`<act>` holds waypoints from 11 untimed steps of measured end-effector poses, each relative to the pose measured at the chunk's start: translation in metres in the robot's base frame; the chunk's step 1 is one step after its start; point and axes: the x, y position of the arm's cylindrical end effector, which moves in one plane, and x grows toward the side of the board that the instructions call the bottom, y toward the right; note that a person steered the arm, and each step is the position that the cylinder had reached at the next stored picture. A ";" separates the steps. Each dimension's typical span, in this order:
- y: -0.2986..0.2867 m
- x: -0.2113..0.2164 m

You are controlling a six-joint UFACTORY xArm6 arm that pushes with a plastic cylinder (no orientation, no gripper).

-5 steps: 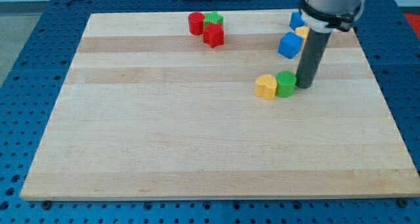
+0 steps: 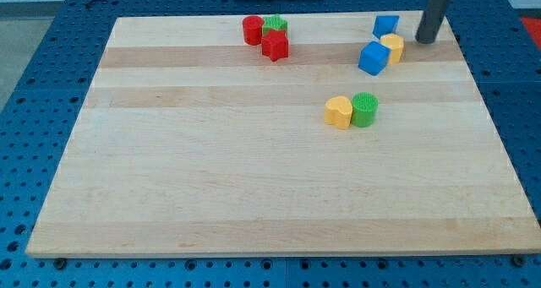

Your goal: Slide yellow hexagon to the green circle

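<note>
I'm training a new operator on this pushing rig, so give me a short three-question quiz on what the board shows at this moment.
1. True or false: my tip touches the yellow hexagon.
2. Which block sits right beside the green circle? A) a red block B) the yellow heart-shaped block C) a blue block
3. Fill in: the yellow hexagon touches a ____ block on its left in the view.

Key: 1 false, the tip stands just off the hexagon's right, near the board's top right corner. 2 B. 3 blue.

wooden board, eight coloured blocks
</note>
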 end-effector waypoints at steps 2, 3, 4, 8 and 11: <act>-0.067 0.009; -0.067 0.034; -0.068 0.048; -0.031 0.076; -0.029 0.133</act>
